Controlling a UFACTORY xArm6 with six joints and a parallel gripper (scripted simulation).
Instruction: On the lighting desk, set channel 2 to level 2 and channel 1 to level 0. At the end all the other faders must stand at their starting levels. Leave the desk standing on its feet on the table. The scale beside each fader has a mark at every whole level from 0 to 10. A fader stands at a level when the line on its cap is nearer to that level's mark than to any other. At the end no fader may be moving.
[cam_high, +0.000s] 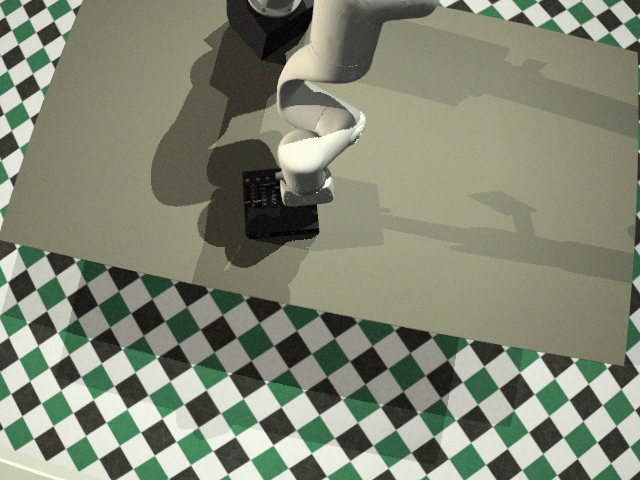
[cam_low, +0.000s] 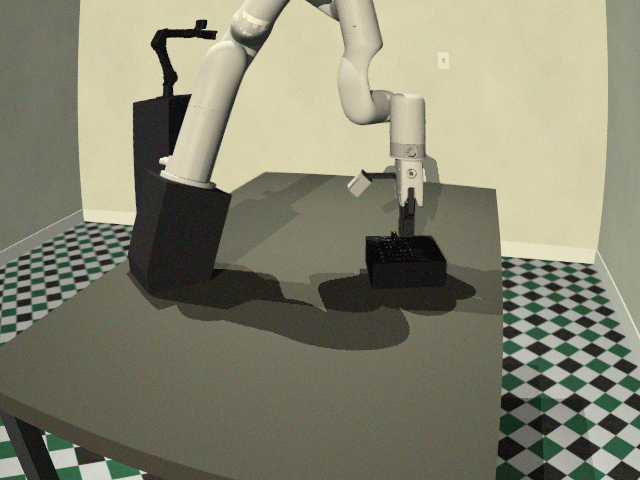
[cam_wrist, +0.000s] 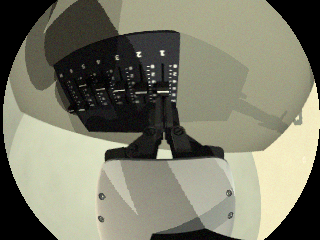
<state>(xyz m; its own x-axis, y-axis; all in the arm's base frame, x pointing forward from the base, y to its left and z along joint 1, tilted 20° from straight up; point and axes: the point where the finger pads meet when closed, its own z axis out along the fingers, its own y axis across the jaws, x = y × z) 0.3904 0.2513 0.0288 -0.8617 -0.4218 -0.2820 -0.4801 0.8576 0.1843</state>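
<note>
The black lighting desk (cam_high: 279, 206) stands on the table; it also shows in the exterior view (cam_low: 405, 260) and in the wrist view (cam_wrist: 123, 80). It carries a row of several faders with pale cap lines and white scale marks. My gripper (cam_wrist: 163, 106) is shut with nothing between its fingers. Its closed tips point down at the cap of the rightmost fader (cam_wrist: 163, 92) in the wrist view. In the exterior view the gripper (cam_low: 406, 227) hangs straight down, its tips just above the desk's top. I cannot tell whether the tips touch the cap.
The arm's dark base block (cam_low: 175, 232) stands at the table's far left. A taller dark pedestal (cam_low: 155, 139) with a small black arm stands behind it. The wrist camera housing (cam_low: 359, 184) juts out beside the gripper.
</note>
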